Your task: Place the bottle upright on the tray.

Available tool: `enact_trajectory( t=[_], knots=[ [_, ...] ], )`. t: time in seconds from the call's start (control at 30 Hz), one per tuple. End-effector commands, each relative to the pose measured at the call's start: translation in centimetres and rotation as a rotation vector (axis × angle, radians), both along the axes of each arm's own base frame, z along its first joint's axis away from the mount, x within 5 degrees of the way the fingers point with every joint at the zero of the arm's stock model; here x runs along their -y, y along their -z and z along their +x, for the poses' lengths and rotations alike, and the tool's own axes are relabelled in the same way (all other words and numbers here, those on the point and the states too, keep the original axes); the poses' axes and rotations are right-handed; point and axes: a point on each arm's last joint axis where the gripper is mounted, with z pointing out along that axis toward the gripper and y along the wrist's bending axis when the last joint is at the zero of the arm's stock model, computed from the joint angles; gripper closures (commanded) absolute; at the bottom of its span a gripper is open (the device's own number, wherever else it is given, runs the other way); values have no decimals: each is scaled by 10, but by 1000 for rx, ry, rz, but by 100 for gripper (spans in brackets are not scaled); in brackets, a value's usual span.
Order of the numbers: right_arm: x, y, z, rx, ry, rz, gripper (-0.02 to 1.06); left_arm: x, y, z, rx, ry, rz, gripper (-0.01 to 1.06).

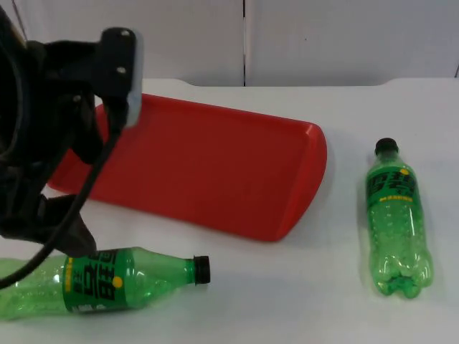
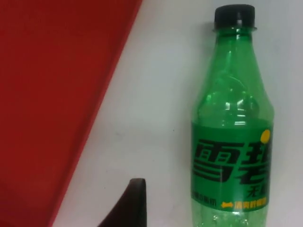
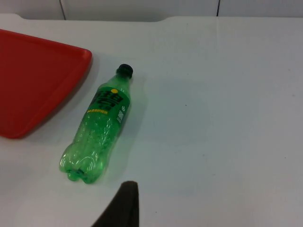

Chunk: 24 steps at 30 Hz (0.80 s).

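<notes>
So we're right at the reach-and-grab stage, nothing picked up yet. There are two green clear-plastic soda bottles with black caps, both lying flat on the white table top. The near bottle sits at about 7 o'clock from the flat red plastic tray, just off its front edge, cap pointing toward 3 o'clock. The far bottle lies well apart at 3 o'clock from the tray, cap toward 12. The tray has nothing standing on it.

The left gripper is hanging low right over the near bottle's label end, the arm bent down steeply from the 10 o'clock corner. In its wrist camera, the bottle lies just beside one black fingertip, not touching as far as I can see. The jaws are wide apart.

My guess for the next move: settle around the body near the label, close, lift, then swing it cap-up before it goes on the tray.

The right gripper waits, its fingertip near the far bottle's base; no telling what its jaws are doing.
</notes>
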Motion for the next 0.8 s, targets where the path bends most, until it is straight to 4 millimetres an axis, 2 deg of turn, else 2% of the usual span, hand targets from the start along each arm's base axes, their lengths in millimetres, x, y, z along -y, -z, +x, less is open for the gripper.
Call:
enact_trajectory(
  t=[0.0,0.47,0.77],
  knots=[
    [0,2,0,-2,4,-1,3,2,3,3,2,1,7,0],
    [0,2,0,-2,4,-1,3,7,39,11,-95,12,50,0],
    [0,2,0,-2,4,-1,3,1,64,4,20,-7,34,0]
  ],
)
